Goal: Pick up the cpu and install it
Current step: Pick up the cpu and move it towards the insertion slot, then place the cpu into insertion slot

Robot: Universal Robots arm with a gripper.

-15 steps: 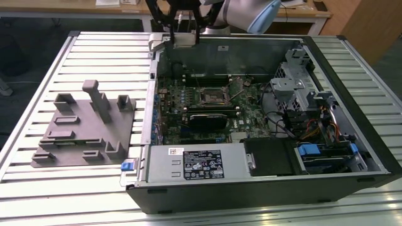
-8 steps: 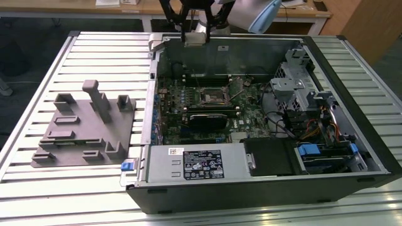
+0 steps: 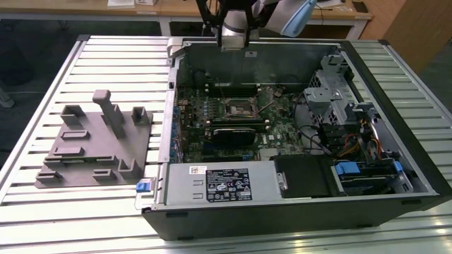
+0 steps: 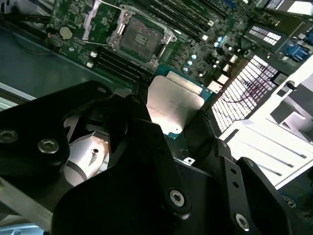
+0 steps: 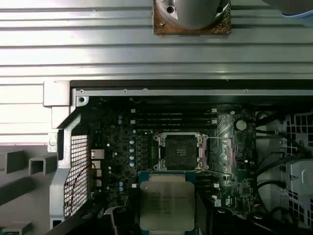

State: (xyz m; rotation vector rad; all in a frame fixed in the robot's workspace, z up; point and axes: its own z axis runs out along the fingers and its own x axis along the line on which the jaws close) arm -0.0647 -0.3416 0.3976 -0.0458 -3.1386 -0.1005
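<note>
**R:** Exterior view first. Layout?
**K:** The open computer case point(image 3: 297, 211) lies on its side on the slatted bench point(image 3: 106, 58). The arm base point(image 3: 234, 37) stands on the bench just behind the far case wall. The socket point(image 3: 236, 108) sits mid-board, with a black block point(image 3: 233, 136) just beside it on the near side. The drive cage point(image 3: 332, 95) is at the exterior view's right. A grey fixture point(image 3: 92, 143) is on the bench at the exterior view's left, apart from the case. Room above the socket is open, bounded by the case walls.

**R:** Second wrist view. Tool state?
**K:** The tool point(image 4: 172, 125) is clamped on the cpu point(image 4: 173, 100). Black fingers point(image 4: 142, 120) bear on two opposite edges. The silvery top faces the camera and a green rim shows at the corners. The socket point(image 4: 139, 36) has a bare contact field. Memory slots point(image 4: 117, 63) show between it and the cpu.

**R:** First wrist view. Orientation?
**K:** The cpu point(image 5: 166, 200) is flat-on, with its edges square to the socket point(image 5: 178, 152) frame. It is near square, and the long axis, as far as shown, runs toward the socket. One end runs off the frame. It sits just beside the socket, not over it. Height above the board: cannot tell. The perforated case wall point(image 5: 73, 166) is well off to one side.
</note>
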